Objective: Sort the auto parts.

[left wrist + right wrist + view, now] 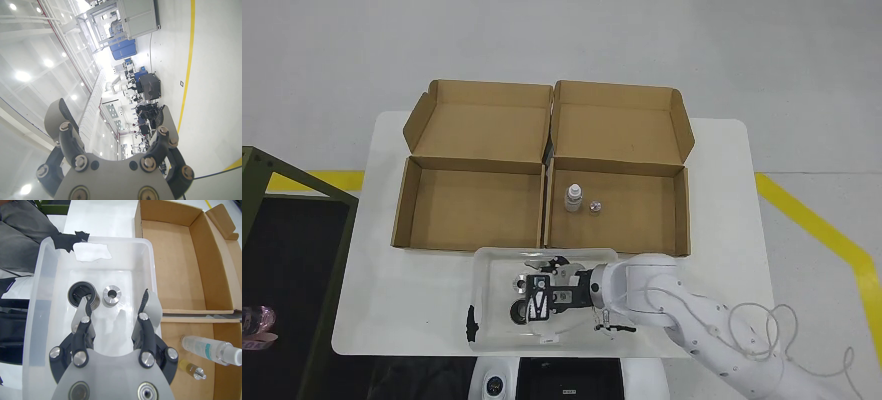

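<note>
The white bench point(727, 200) carries two open brown cardboard boxes side by side, their lids folded back, probably so parts can be dropped in from above. The left cardboard box point(470, 208) holds nothing; the right cardboard box point(642, 205) holds two items. Nearest the robot sits the clear plastic bin point(497, 270), glossy and smooth-walled, apparently the supply to sort from.

The right claw point(115, 295) hangs above the bin, its ribbed black pads spread wide with nothing between them. The left claw point(113, 105) points up at the room, also spread and empty, seemingly parked out of the way.

In the right box a clear plastic bottle with a white cap point(208, 350) stands near the left box. In the bin, the black-and-steel cylindrical bearing point(72, 296) stands bore-up, with one pad overlapping its mouth; whether they touch I cannot tell. Just beside it stands the polished steel bushing point(105, 293), short, thick-walled and hole-up, so its round sides look easy to pinch. A small brass-and-steel cylinder point(194, 370) sits just beside the bottle.
</note>
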Controlling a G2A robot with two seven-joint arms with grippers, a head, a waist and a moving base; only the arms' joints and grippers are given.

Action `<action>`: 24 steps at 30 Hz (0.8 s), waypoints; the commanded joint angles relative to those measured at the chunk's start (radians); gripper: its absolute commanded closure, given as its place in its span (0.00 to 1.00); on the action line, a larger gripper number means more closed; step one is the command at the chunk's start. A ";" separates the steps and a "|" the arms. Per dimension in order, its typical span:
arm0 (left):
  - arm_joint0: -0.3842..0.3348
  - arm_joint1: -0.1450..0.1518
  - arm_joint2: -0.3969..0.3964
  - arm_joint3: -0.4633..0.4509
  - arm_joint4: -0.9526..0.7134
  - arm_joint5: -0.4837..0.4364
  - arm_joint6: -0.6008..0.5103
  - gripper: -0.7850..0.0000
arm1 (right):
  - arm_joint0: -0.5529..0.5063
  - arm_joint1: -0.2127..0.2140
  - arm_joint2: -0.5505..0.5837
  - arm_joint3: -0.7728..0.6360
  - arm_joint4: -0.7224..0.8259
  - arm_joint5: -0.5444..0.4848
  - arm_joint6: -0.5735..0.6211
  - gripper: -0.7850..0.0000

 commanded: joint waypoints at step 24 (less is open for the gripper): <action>0.000 0.000 0.000 0.000 0.000 0.000 0.000 0.00 | 0.082 -0.064 -0.094 0.143 -0.038 0.034 -0.005 0.44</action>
